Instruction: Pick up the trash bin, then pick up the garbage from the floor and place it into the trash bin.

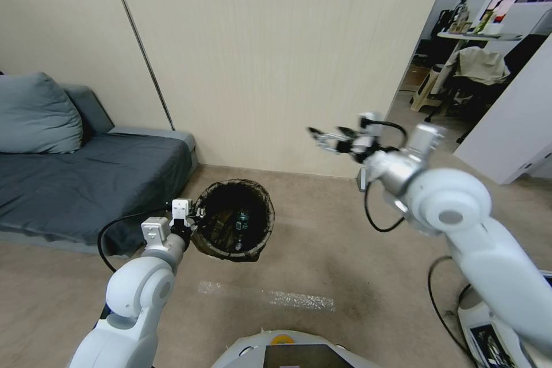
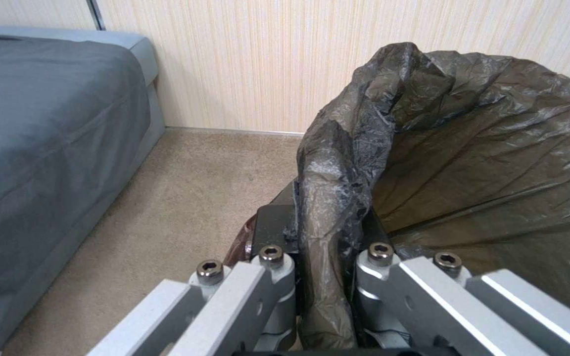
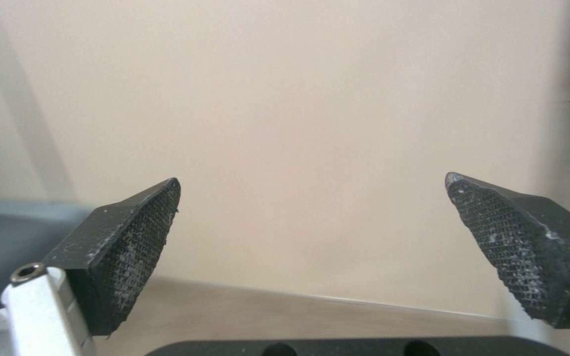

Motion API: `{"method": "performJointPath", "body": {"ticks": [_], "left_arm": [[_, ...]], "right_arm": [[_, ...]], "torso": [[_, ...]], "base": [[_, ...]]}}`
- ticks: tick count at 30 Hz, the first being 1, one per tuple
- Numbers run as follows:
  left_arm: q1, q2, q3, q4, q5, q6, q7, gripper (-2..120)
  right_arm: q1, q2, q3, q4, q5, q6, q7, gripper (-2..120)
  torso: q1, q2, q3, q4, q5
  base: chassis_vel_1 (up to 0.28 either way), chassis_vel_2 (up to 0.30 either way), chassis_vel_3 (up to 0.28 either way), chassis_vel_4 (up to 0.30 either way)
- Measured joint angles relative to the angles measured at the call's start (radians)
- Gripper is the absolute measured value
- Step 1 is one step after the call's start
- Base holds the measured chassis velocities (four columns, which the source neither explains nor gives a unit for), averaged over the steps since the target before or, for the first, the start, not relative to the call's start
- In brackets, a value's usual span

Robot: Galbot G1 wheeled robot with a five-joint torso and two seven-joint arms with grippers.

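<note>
The trash bin [image 1: 260, 215] is a round bucket lined with a dark bag, low at centre-left with its mouth facing up at me. A clear plastic bottle [image 1: 242, 223], a piece of the garbage, lies inside it. My left gripper [image 1: 194, 217] is shut on the bin's near-left rim. In the left wrist view the left gripper [image 2: 324, 232] has a finger on each side of the bag-covered edge of the bin [image 2: 483, 163]. My right gripper [image 1: 325, 139] is raised in the air to the right of the bin, facing the wall. Its pads [image 3: 133, 242] stand wide apart with nothing between them, so the right gripper [image 3: 312, 180] is open.
A grey sofa bed [image 1: 86, 178] with a cushion runs along the left. A beige wall [image 1: 276, 57] stands close behind the bin. A doorway [image 1: 454, 86] opens at the right beside a white cabinet [image 1: 512, 121]. A clear shiny strip [image 1: 270, 297] lies on the carpet ahead of my base.
</note>
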State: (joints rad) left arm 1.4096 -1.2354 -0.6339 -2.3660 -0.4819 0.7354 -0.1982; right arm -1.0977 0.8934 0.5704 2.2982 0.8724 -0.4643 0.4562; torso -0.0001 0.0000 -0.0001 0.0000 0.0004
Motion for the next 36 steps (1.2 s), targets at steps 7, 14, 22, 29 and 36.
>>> {"method": "performJointPath", "body": {"ticks": [7,14,22,29,36], "left_arm": [[0.01,-0.006,-0.008,-0.001,-0.003,0.0,-0.005,5],[0.02,-0.035,0.001,0.012,0.016,-0.02,0.0,5],[0.039,-0.043,0.004,0.012,0.021,-0.03,0.003,5],[0.041,-0.032,0.0,0.003,0.014,-0.025,0.001,5],[0.038,-0.026,-0.002,-0.003,0.002,-0.009,-0.011,5]], "right_arm": [[-0.299,0.284,0.156,-0.068,-0.477,0.18,-0.195,100],[-0.419,0.478,0.179,-0.115,-0.76,0.355,-0.265,100],[-0.432,0.526,0.161,-0.157,-0.789,0.38,-0.266,100],[-0.429,0.52,0.147,-0.168,-0.794,0.374,-0.264,100],[-0.422,0.512,0.143,-0.177,-0.792,0.373,-0.262,100]], "torso": [[0.0,0.0,0.0,-0.0005,-0.0003],[0.0,0.0,0.0,0.0001,-0.0006],[0.0,0.0,0.0,0.0002,-0.0006],[0.0,0.0,0.0,0.0001,-0.0005],[0.0,0.0,0.0,0.0001,-0.0005]], "base": [[0.0,0.0,0.0,0.0],[0.0,0.0,0.0,0.0],[0.0,0.0,0.0,0.0],[0.0,0.0,0.0,0.0],[0.0,0.0,0.0,0.0]]}}
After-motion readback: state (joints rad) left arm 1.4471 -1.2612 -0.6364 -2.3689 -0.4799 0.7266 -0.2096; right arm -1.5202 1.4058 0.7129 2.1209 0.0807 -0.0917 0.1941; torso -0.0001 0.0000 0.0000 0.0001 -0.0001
